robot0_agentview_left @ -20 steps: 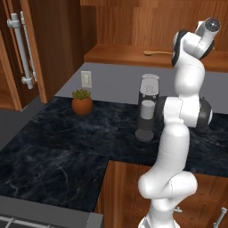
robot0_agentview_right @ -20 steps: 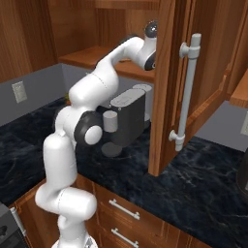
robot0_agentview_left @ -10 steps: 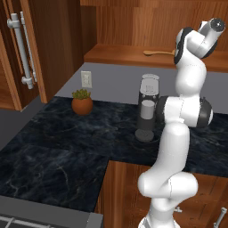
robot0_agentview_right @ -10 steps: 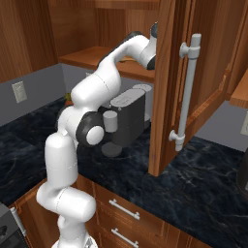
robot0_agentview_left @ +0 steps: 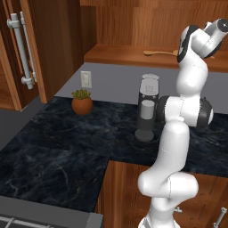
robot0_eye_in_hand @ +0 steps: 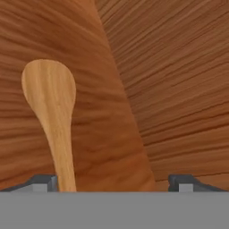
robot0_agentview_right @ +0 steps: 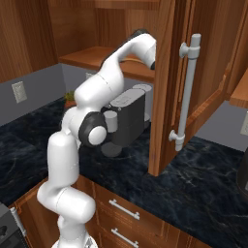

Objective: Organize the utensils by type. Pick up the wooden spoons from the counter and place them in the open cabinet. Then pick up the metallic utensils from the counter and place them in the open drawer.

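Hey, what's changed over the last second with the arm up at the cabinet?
The gripper is open and reaching down to the wooden spoon, which still lies on the cabinet shelf. The plant pot, coffee machine and counter stayed put.

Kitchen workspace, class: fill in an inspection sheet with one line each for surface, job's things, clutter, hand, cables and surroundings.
Surface: black marble counter, no utensils seen on it.
Job's things: wooden spoon lying on the open cabinet shelf; seen close in the hand view.
Clutter: potted plant, coffee machine.
Hand: hand open, fingertips apart, beside the spoon's handle.
Cables: nothing seen.
Surroundings: wall outlet, cabinet door with bar handle.
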